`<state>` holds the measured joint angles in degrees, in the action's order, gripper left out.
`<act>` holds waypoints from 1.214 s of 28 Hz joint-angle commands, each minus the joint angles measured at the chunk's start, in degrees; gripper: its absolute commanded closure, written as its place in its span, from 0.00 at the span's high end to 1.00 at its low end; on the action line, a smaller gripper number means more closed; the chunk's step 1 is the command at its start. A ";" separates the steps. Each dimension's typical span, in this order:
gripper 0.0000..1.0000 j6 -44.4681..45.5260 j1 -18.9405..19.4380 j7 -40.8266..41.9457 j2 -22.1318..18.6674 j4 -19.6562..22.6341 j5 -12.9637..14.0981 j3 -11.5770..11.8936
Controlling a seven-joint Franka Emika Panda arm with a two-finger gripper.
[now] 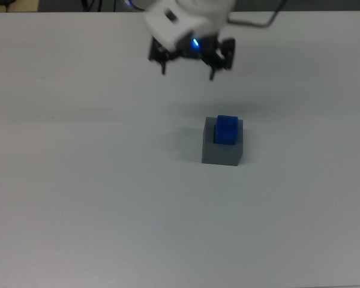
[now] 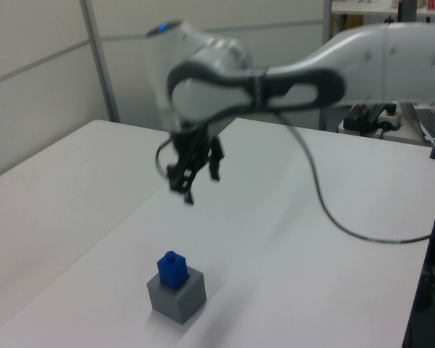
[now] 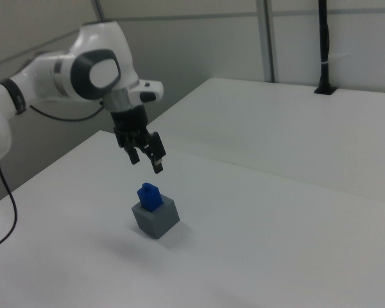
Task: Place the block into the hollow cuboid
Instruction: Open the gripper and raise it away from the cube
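Now your gripper [image 2: 199,178] hangs empty, its 2 fingers spread, well above the block [image 2: 172,270], which sits below it in the hollow cuboid [image 2: 177,295]. Placement looks done; next, confirm seating.

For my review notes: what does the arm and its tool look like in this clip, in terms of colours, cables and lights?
The arm has glossy white rounded shells with dark grey bands at the joints. A small blue light glows on the link nearest the wrist. A thin black cable hangs in a loop beside the arm. The tool is black, with two slim fingers.
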<state>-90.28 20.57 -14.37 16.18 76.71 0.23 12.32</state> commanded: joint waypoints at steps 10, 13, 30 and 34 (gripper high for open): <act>1.00 4.15 -16.33 21.39 -21.62 15.83 -0.59 -3.51; 1.00 3.80 -18.81 21.49 -21.63 16.45 -0.59 -5.55; 1.00 1.25 -19.60 13.67 -20.66 16.71 -0.15 -8.27; 1.00 1.08 -19.51 13.05 -19.61 16.54 0.03 -8.19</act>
<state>-87.51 2.24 0.30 -4.09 92.59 -0.16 5.04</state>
